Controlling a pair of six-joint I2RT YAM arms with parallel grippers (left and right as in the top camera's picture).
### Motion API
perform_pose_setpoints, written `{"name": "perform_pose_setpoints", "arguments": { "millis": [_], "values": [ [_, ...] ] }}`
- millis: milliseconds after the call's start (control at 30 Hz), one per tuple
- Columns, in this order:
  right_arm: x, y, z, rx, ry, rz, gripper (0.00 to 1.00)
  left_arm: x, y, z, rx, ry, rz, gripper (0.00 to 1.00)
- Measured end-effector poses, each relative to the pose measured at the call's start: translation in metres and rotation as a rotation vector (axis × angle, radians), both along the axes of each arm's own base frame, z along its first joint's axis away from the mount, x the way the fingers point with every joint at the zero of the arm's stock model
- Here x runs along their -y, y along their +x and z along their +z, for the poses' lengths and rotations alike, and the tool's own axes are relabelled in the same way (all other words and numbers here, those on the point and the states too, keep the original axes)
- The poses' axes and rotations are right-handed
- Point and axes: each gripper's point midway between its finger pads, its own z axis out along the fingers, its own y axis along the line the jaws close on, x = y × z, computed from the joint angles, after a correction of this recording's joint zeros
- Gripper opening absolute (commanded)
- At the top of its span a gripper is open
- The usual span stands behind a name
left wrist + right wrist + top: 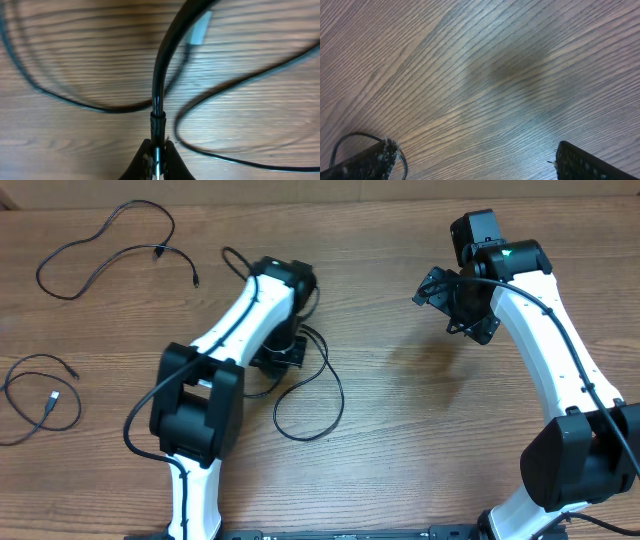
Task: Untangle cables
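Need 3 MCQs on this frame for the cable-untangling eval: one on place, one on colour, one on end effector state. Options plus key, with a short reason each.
1. Where does the small coiled cable lie on the table?
A. at the far left edge
B. under the right arm
C. at the far right edge

2. What colour are the cables?
A. white
B. black
C. red

3. How is the right end effector?
A. shut on a cable
B. shut, holding nothing
C. open, holding nothing

Key:
1 A: the overhead view shows it by the left edge, apart from both arms.
2 B: they show black against the brown wood.
3 C: its fingers stand wide apart over bare wood.
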Motion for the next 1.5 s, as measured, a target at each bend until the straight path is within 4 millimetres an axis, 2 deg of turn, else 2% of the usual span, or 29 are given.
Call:
{"name": "perform_pose_setpoints", "arguments": {
  "millis": [167,233,333,433,500,600,633,667,1100,1500],
  "values": [
    [0.000,0.000,0.000,-0.001,0.000,0.000,1.00,-0.022,-0.005,0.004,-0.045,0.025,0.055,0.15],
    [0.000,0.000,0.000,-0.001,0.000,0.001,1.00,-0.026,-0.010,0.006,-0.069,0.034,0.062,0.27],
    [0.000,0.000,0.000,0.000,0.000,0.001,1.00,-0.027,-0.012,0.007,-0.076,0.039,0.068,0.54],
    [0.000,0.000,0.000,0.000,0.000,0.000,1.00,-0.026,-0.012,0.007,-0.075,0.039,0.067,0.59],
    [0.000,0.000,0.000,0.000,0.000,0.001,1.00,-0.026,-0.011,0.007,-0.071,0.038,0.067,0.82],
    [0.000,0.000,0.000,0.000,0.000,0.001,1.00,-0.025,-0.007,0.005,-0.055,0.035,0.069,0.85],
    [0.000,0.000,0.000,-0.001,0.000,0.001,1.00,-0.025,-0.007,0.005,-0.054,0.036,0.069,0.89],
    [0.000,0.000,0.000,0.000,0.000,0.000,1.00,-0.025,-0.007,0.005,-0.052,0.035,0.070,1.00],
    [0.000,0.000,0.000,-0.001,0.000,0.001,1.00,-0.022,-0.005,0.004,-0.044,0.023,0.076,1.00],
    [0.000,0.000,0.000,0.000,0.000,0.001,1.00,-0.010,-0.014,0.006,-0.098,-0.054,0.074,1.00]
  ]
}}
